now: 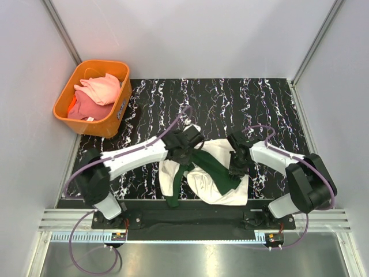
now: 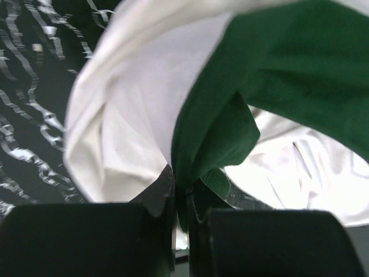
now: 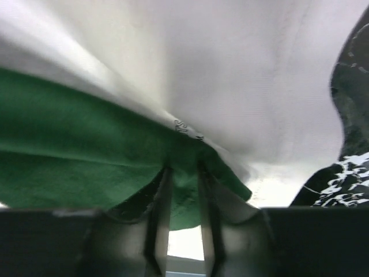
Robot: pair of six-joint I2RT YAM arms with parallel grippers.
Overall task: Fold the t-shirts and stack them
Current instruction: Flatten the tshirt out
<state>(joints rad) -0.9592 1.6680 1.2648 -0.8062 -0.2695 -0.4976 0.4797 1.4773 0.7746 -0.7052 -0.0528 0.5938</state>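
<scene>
Top external view: the cream t-shirt is seen bunched at the 6 o'clock edge of the black marbled mat, with its dark green parts twisted across it. Its outline is partly covered by both arms. It is met by the left gripper at 10 o'clock and by the right gripper at 3 o'clock. At 10 o'clock of the mat, a pink t-shirt and a coral t-shirt are piled in the orange basket; a label on its wall cannot be read.

In the left wrist view, the left gripper is clamped on a fold where green and cream cloth meet. In the right wrist view, green cloth is between the closing fingers of the right gripper, and the shirt is cut off on all sides. A small dark marking on the cream cloth is too blurred to read.
</scene>
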